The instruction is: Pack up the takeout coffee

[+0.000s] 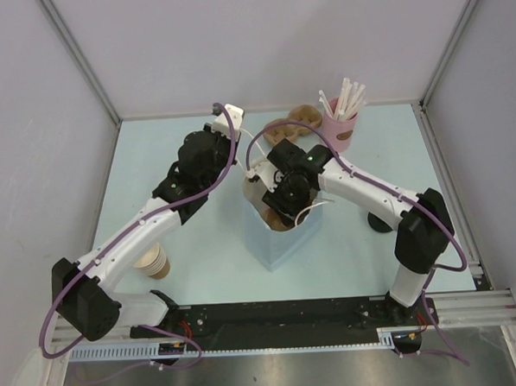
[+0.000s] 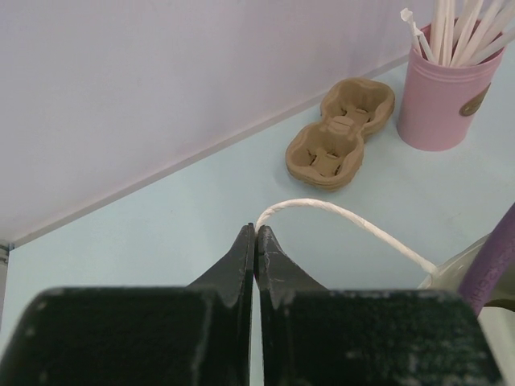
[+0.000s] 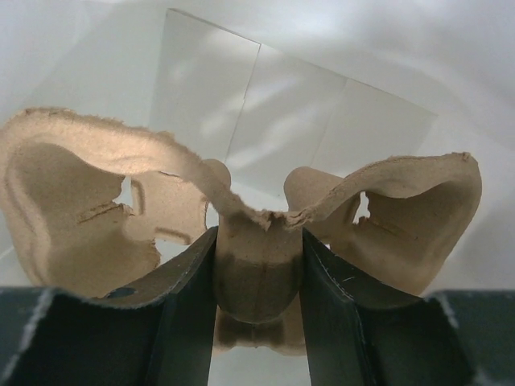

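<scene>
Right tool: the right tool (image 3: pixel 257 235) reached down into the bag (image 1: pixel 278 244), its jaws partly closed and pressing both sides of the middle post of a cardboard carrier (image 3: pixel 257 269).
Left tool: the left tool (image 2: pixel 256 229) was pinched fully together on the bag's white cord handle (image 2: pixel 338 213), holding the mouth open.
Carrier: judged light and fairly stiff, with a ragged rim. The middle post looked like the soundest hold.
Coffee cup: no lidded cup showed in any view, so I could not tell where it stood.
Handling: a paper cup probably dents under a hard squeeze. It is best taken around the wall below the lid and kept upright.
Bench: spare carriers (image 2: pixel 338 133) sat beside the pink cup (image 2: pixel 438 104), and stacked cups (image 1: pixel 155 263) sat under the left arm.
</scene>
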Motion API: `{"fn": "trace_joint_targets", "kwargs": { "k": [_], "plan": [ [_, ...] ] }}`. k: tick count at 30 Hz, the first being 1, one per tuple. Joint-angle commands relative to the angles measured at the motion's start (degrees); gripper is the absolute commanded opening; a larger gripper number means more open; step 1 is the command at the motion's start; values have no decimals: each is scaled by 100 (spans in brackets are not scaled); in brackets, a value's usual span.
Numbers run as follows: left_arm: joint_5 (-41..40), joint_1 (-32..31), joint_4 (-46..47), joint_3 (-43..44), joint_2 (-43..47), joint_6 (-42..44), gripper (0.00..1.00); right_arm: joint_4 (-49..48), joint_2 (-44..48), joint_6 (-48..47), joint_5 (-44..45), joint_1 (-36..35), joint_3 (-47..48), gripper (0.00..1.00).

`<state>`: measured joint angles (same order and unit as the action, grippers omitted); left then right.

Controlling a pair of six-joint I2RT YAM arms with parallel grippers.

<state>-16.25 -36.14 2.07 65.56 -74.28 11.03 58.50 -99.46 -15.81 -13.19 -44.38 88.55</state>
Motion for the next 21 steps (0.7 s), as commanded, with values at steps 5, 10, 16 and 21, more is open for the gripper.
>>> {"fn": "trace_joint_targets", "kwargs": {
  "k": [5,10,16,21],
  "plan": [
    [-185,2,382,27,80,57,4,267,-21,-133,53,-97,268,52],
    [-177,2,374,27,89,49,4,276,41,-159,9,-97,329,61],
    [-142,2,374,27,89,49,4,267,111,-194,-17,-115,382,71],
    [-98,10,356,27,98,22,4,276,181,-238,-69,-115,461,78]
  ]
}}
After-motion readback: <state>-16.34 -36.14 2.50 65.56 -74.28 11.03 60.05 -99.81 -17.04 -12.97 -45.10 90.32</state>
